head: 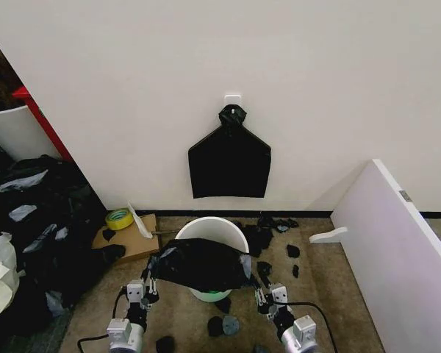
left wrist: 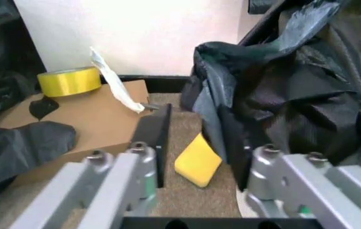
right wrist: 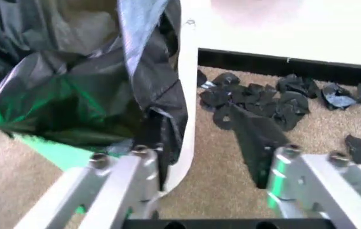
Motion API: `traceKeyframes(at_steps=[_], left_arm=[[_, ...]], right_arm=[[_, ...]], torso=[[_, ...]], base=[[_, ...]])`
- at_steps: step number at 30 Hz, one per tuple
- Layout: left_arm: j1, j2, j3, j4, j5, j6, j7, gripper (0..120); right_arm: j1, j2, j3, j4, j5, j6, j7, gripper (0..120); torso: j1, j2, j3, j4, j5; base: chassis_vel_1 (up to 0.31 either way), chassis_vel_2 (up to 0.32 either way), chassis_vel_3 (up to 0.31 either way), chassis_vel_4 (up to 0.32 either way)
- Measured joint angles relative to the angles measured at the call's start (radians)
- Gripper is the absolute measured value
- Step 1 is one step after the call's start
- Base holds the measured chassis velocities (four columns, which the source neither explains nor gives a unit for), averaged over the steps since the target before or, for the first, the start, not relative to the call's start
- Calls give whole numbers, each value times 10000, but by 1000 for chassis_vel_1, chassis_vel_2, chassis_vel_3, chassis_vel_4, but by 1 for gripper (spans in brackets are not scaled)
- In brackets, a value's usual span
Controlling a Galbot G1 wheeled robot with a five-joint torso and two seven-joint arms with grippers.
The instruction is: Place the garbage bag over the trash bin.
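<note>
The trash bin point(head: 214, 228), a round white bucket with a green base, stands on the carpet by the wall. The garbage bag point(head: 200, 265), glossy crinkled black plastic, lies draped across its near half, and the far part of the rim is bare. My left gripper point(head: 144, 291) is at the bag's left corner. In the left wrist view the left gripper point(left wrist: 193, 117) is open, with the bag point(left wrist: 282, 90) against one finger. My right gripper point(head: 267, 295) is at the right corner. The right gripper point(right wrist: 196, 119) is open outside the bin, bag point(right wrist: 91, 81) against its left finger.
Cardboard point(head: 132, 239) with a yellow tape roll point(head: 118, 218) lies left of the bin, beside a heap of dark bags point(head: 40, 220). A yellow wedge point(left wrist: 197, 163) lies on the carpet. Black scraps point(head: 275, 254) litter the right. A white board point(head: 397, 250) leans there. A black bundle point(head: 229, 162) hangs on the wall.
</note>
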State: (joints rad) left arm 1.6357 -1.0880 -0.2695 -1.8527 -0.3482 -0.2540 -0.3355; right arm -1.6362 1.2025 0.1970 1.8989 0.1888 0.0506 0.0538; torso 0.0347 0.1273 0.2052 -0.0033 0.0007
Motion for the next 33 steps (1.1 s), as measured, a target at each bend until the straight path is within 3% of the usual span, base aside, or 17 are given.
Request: traceKeyframes(at_steps=[13, 18, 29, 33], left_arm=[[462, 37, -467, -262, -5, -813, 13, 86], [609, 59, -749, -354, -132, -1038, 96, 98], [1187, 89, -1262, -563, -227, -1795, 457, 100], [1339, 307, -1312, -515, -1031, -2436, 2048, 100]], right_arm=[[-1092, -355, 720, 623, -115, 687, -401, 84], [-1457, -463, 1022, 692, -99, 978, -575, 98], [-1881, -505, 1202, 959, -248, 1448, -910, 100], [-1898, -499, 1142, 1108, -240, 1476, -930, 100]], torso=[[-1, 0, 0, 0, 0], [-1, 0, 0, 0, 1], [-1, -2, 0, 0, 0], [-1, -2, 0, 0, 2]], base=[[0, 0, 0, 0], [0, 0, 0, 0], [0, 0, 0, 0], [0, 0, 0, 0]])
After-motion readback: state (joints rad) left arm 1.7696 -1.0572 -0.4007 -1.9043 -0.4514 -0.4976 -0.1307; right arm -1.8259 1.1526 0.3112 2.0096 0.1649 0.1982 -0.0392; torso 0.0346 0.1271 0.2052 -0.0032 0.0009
